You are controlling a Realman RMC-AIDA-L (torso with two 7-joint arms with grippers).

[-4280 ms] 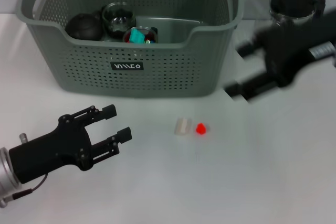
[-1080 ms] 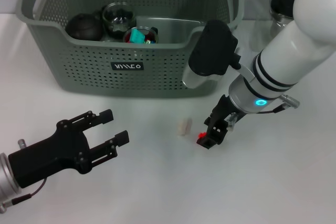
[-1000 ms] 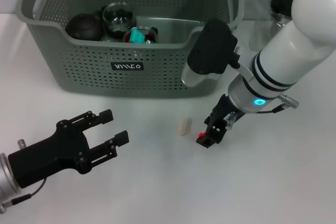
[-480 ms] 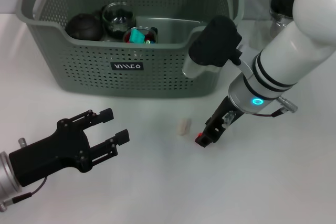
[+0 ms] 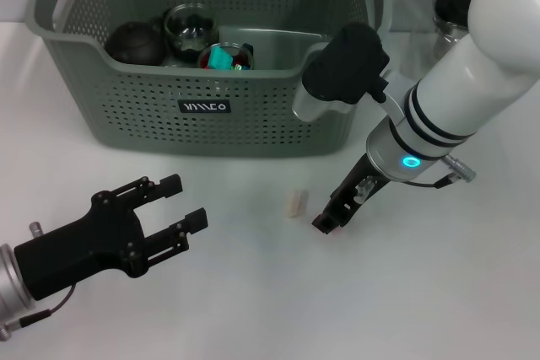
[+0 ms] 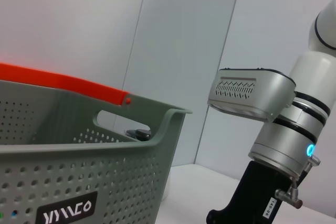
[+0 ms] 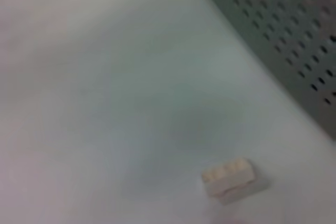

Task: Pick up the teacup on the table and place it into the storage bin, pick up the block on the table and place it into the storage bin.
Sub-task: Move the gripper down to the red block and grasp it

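Cream block (image 5: 294, 201): light, rigid, small; pinch its long sides. Right claw (image 5: 327, 220) adjacent, state indiscernible; left claw (image 5: 179, 201) released.

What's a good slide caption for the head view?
Right gripper down on the table beside a cream block, before the storage bin; left gripper open.
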